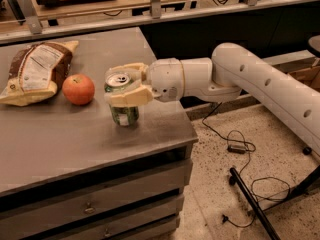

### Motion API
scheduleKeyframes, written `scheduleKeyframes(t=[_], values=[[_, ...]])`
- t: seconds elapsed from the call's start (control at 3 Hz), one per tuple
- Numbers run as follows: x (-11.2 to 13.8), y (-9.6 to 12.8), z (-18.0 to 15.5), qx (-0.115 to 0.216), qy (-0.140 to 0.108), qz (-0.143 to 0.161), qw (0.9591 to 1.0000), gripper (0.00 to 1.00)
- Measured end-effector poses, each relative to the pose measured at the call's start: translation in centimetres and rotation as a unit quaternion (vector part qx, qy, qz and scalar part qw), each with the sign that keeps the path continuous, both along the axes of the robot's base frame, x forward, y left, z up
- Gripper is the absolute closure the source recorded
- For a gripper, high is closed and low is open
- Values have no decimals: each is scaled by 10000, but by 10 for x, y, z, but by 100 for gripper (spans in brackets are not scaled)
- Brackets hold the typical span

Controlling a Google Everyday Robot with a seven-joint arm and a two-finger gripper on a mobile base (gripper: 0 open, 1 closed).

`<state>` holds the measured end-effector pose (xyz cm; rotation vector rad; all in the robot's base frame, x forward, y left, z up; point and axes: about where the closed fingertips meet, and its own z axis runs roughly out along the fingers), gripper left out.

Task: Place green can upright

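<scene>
The green can (124, 115) stands upright near the right front part of the grey table (60, 144), silver top with pull tab facing up. My gripper (123, 86) reaches in from the right and its cream fingers (131, 97) are opening around the can's upper half. The can's base looks to be at or just above the tabletop; I cannot tell if it touches. The white arm (260, 84) stretches off to the right.
A red apple (78, 89) sits just left of the can. A chip bag (36, 71) lies at the table's far left. Drawers are below the tabletop. Cables (240, 149) and a black stand leg (252, 204) lie on the floor at right.
</scene>
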<state>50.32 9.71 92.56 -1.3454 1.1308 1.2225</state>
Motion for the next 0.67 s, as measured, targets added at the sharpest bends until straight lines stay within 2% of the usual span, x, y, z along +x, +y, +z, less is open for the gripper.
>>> scheduleKeyframes(t=[0.33, 0.67], values=[[-12, -8, -16, 206, 127, -17, 9997, 19], [-20, -14, -22, 289, 140, -28, 9995, 0]])
